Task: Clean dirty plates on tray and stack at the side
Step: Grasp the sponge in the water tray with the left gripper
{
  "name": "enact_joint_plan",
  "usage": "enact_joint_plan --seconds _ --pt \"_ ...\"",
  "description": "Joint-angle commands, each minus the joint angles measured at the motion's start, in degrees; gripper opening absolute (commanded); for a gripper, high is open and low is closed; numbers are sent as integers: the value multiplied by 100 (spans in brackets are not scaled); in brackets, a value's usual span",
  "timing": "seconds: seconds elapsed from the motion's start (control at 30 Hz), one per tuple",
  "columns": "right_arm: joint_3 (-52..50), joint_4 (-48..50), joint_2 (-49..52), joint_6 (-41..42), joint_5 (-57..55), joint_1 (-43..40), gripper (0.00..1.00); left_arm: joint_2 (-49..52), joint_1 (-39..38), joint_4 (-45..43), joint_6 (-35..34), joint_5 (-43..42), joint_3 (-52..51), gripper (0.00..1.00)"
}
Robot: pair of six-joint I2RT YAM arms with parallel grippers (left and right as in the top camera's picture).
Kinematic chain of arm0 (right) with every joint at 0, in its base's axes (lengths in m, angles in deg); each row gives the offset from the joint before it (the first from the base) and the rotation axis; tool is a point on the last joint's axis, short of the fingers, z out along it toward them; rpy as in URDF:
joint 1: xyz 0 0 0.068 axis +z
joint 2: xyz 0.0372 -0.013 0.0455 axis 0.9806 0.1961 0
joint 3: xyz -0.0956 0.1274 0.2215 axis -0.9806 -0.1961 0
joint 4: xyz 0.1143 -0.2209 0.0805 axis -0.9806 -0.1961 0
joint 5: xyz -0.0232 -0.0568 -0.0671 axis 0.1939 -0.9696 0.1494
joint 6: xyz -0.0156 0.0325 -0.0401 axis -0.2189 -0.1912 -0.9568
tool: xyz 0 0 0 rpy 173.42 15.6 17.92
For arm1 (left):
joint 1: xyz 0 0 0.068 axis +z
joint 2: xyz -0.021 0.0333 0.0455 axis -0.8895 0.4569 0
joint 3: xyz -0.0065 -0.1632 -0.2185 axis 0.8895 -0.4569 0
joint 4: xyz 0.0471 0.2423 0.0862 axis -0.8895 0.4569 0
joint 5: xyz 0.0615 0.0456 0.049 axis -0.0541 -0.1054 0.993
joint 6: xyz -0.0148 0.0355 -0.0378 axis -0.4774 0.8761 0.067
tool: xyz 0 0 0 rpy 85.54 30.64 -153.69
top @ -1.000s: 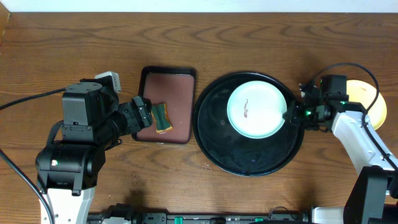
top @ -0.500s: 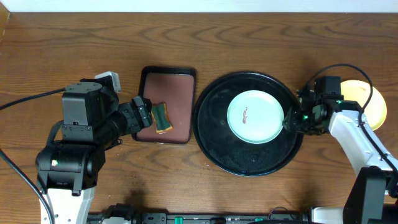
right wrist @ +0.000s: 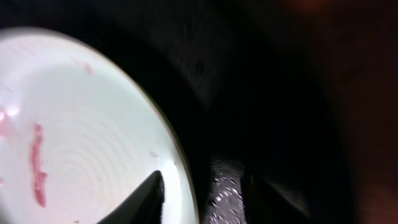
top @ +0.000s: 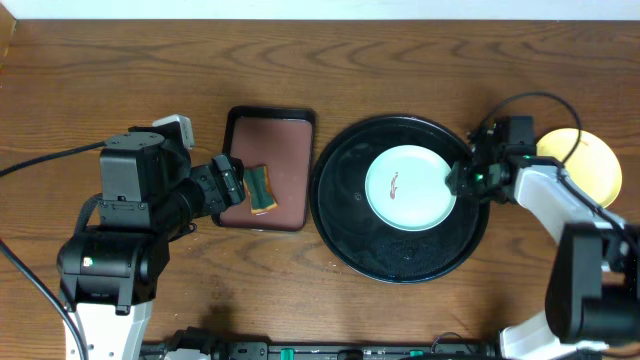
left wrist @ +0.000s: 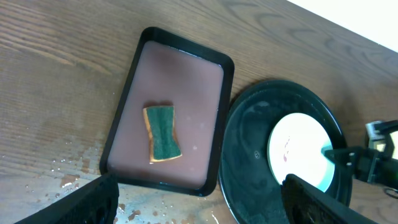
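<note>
Plate: a pale mint plate (top: pixel 410 187) lay flat in the middle of the black tray (top: pixel 400 262). A thin reddish printed design marked its face.
Right pincer: the right pincer (top: pixel 455 185) sat low at the plate's right rim. In the wrist view its fingers stood partly apart, one over the rim and one outside it above the tray, with no clamp visible. It was probably placed to steady or take the plate.
Yellow plate: the yellow plate (top: pixel 588 165) lay on the counter (top: pixel 120 70) right of the tray, partly hidden by the arm. That was probably the stacking spot.
Sponge: a green sponge (top: pixel 260 188) lay in the brown tray (top: pixel 285 135), left of the black one.
Left pincer: the left pincer (top: pixel 232 182) hung by the sponge with its fingers spread wide, holding nothing, seemingly aimed to pick the sponge up.
</note>
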Motion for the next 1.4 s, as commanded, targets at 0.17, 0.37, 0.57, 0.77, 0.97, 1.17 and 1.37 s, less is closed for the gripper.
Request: enact_joint_plan --seconds 0.17,0.37,0.57,0.77,0.97,1.17,1.37 --pt "46 26 304 199 413 26 6 4 31 -70 11 57 142 84" --pt "46 -59 306 238 304 26 1 11 31 -140 13 59 142 84" --pt "46 -120 304 236 131 26 1 420 22 -118 -122 588 -155 84" --pt "46 -125 304 238 131 26 1 1716 -140 -289 -120 463 -643 78" --pt "46 -125 304 238 129 26 1 3174 -240 -868 -120 37 -649 55" --pt "46 -127 304 243 153 28 1 4505 -297 -1834 -122 721 -649 46" --pt "46 -129 304 247 153 26 1 5392 -299 -2500 -120 752 -647 30"
